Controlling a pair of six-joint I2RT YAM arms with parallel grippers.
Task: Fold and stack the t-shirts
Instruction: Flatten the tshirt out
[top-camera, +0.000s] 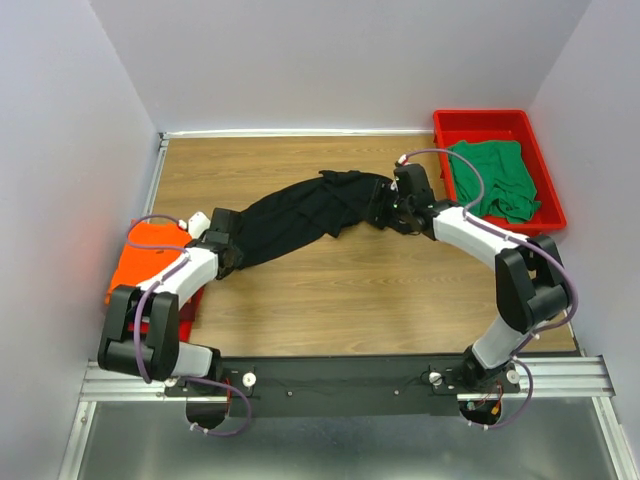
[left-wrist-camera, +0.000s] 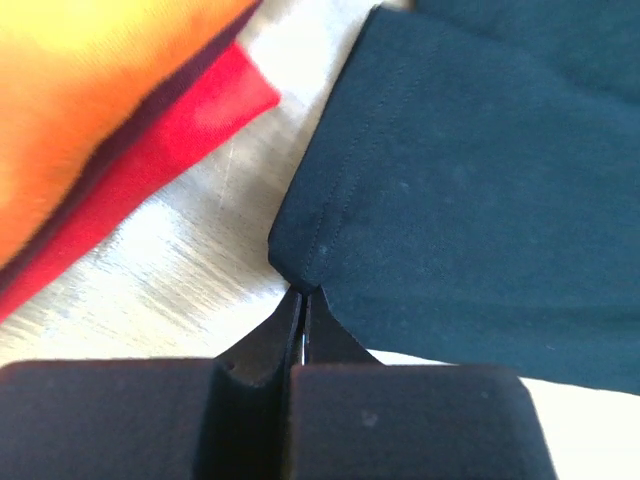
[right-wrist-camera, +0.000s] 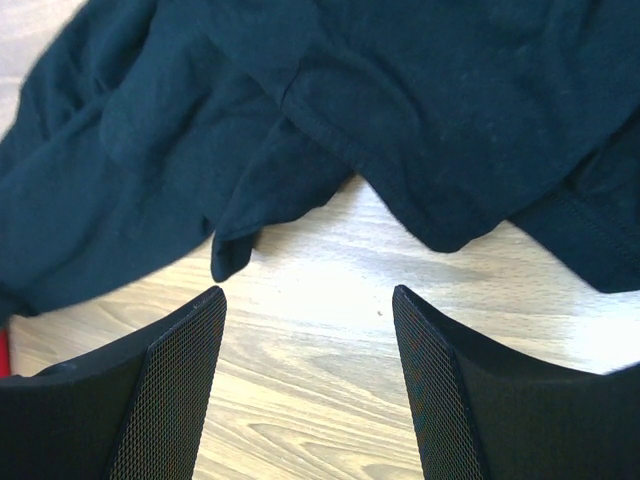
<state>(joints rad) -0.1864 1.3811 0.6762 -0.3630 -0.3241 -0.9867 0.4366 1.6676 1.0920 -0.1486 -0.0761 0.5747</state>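
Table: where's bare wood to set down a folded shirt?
Widest bare tabletop: between the black t-shirt and the base rail. Another patch: far-left corner, behind the black t-shirt. Crowded: left edge, orange t-shirt; far right, red tray holding the green t-shirt.

Your middle t-shirt (top-camera: 300, 212) lies across the desk (top-camera: 350, 300), left pincer (left-wrist-camera: 303, 298) on its near-left corner, right pincer (right-wrist-camera: 308, 292) by its far-right end. The tray (top-camera: 490, 122), far right, holds another t-shirt (top-camera: 495, 178); stacked t-shirts (top-camera: 150, 262) sit at the left edge.
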